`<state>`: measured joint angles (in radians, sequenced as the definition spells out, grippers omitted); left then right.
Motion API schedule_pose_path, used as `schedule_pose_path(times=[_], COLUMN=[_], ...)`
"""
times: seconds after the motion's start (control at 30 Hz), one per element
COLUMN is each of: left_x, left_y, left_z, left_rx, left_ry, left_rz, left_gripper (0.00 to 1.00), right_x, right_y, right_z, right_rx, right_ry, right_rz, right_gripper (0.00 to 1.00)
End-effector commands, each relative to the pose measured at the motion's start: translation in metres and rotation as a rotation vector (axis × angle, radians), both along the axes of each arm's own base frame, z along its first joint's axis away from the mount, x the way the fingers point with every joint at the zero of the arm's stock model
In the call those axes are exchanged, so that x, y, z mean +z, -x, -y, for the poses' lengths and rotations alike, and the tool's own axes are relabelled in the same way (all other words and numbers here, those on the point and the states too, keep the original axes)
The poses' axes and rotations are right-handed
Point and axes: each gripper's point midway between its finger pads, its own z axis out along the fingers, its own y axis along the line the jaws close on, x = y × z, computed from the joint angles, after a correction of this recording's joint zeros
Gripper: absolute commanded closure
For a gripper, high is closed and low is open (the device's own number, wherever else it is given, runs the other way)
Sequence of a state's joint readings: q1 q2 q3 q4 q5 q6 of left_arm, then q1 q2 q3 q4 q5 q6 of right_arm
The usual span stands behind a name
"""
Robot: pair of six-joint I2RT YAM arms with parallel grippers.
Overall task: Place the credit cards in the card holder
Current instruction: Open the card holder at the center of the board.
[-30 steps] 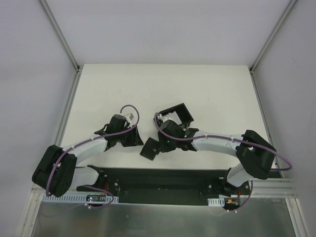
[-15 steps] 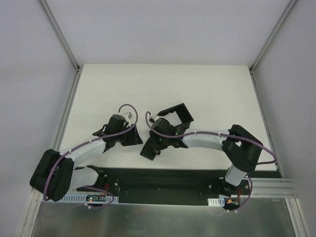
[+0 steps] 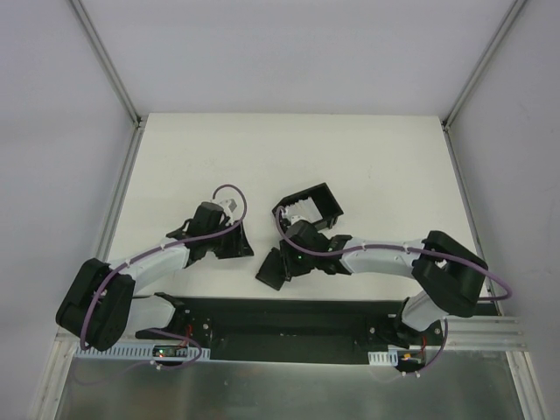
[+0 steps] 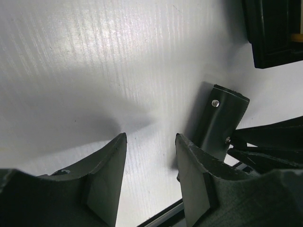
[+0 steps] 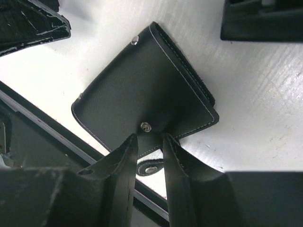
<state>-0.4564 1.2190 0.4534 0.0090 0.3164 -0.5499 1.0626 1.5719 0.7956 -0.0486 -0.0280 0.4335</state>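
Observation:
The card holder point(image 3: 273, 265), a small black wallet point(image 5: 142, 90) with pale stitching, sits between the two arms and looks tipped up off the table point(image 4: 221, 120). My right gripper point(image 3: 286, 261) is at its near edge. The fingers point(image 5: 150, 136) stand narrowly apart with the clasp tab point(image 5: 150, 168) filling the gap between them, so it looks pinched. Just left of the card holder, my left gripper point(image 3: 234, 240) hangs open and empty over bare table point(image 4: 150, 137). The credit cards show as a row of white cards inside the black tray.
A larger black walled tray point(image 3: 313, 206) stands just behind the right gripper, its corner at the top right of the left wrist view point(image 4: 274, 33). The black base rail point(image 3: 280, 319) runs along the table's near edge, close to the card holder.
The right arm reached left over the card holder, then drew back to the right. The card holder shifted slightly right with it and now looks tilted. The left arm barely moved.

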Motion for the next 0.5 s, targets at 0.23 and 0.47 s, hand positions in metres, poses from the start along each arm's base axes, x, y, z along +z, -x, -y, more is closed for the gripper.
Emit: schedule_pose_path(times=[0.23, 0.47], left_x=[0.021, 0.025], left_y=[-0.007, 0.0], left_z=[0.013, 0.029], left_rx=[-0.056, -0.154], left_ry=[0.038, 0.067], left_rz=[0.055, 0.079], left_gripper=[0.55, 0.54], right_x=[0.004, -0.008], right_y=[0.012, 0.005], right_z=[0.009, 0.019], right_rx=[-0.026, -0.157], right_ry=[-0.072, -0.065], right_rz=[-0.013, -0.06], right_gripper=[0.67, 0.55])
